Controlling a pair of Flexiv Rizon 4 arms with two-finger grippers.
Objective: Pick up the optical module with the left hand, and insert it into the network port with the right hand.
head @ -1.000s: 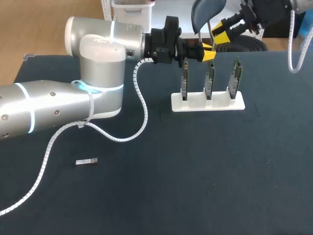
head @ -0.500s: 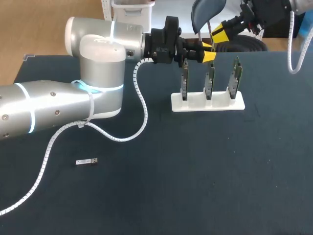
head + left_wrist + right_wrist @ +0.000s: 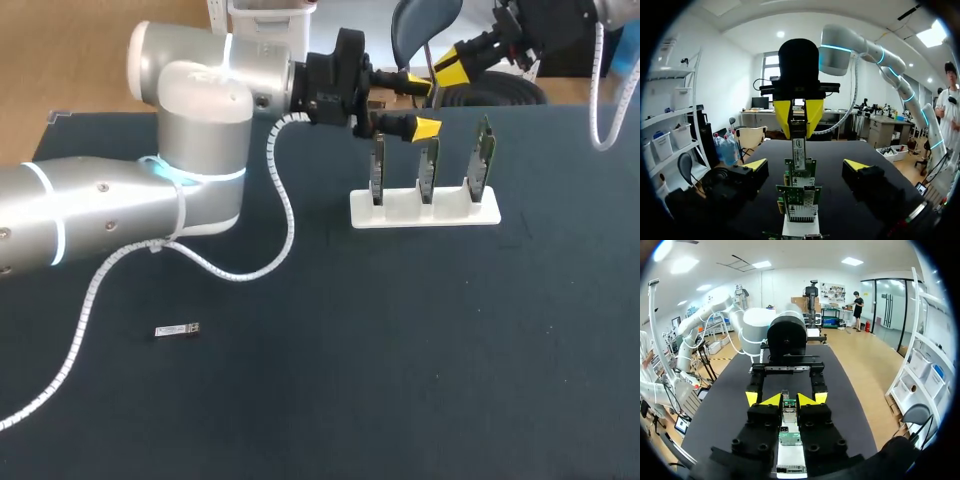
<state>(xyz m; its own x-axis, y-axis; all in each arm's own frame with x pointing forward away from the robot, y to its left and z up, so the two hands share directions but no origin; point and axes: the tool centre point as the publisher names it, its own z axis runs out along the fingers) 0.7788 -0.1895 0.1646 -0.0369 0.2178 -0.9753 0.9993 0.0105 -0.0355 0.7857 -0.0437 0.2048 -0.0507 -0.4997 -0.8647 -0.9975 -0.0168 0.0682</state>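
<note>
Second module: the second module, small and silver, lies flat on the dark bench at the near left. It is alone and well apart from both end effectors. Its top side is pale, and any print on it is too small to read.
Left arm: the left arm comes in from the left side. A white spiral cable hangs along it and curves down to the bench.
Stand: a white stand sits on the far half of the bench. It carries three green network cards, upright and in one row.
Left end effector: the left end effector hovers above the left and middle cards, with its yellow fingers spread wide.
Right end effector: the right end effector comes in from the far right corner and faces the left one. Its yellow fingers are pressed onto the optical module from two sides.
Optical module: this slim metal piece sticks out of the right fingers toward the left end effector. In the left wrist view it is midway between the spread left fingers and apart from both. It is just above the line of cards, and I cannot tell whether it touches the farthest card.
Writing: the held module has a white label with small dark print, which I cannot read.
</note>
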